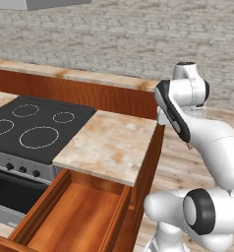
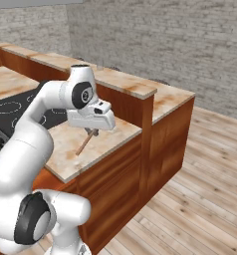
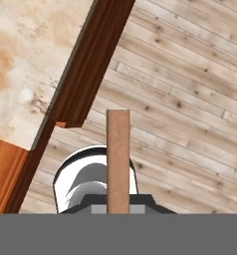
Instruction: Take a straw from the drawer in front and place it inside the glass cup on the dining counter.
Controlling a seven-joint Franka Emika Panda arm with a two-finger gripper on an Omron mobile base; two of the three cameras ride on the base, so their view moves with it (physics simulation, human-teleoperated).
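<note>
Straw (image 2: 85, 143) pinched at its top end in hand (image 2: 92, 131), hanging tilted over floor beside bench (image 2: 110, 134). Light, stiff, slippery: grip firm near one end.

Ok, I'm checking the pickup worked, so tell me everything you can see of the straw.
The straw is a thin, straight, reddish-brown stick, plain and matte. The gripper is shut on its upper end, and the rest hangs down at a slant above the floor beside the small marbled top, its lower end free. In the hand view it runs straight out from the fingers.
</note>
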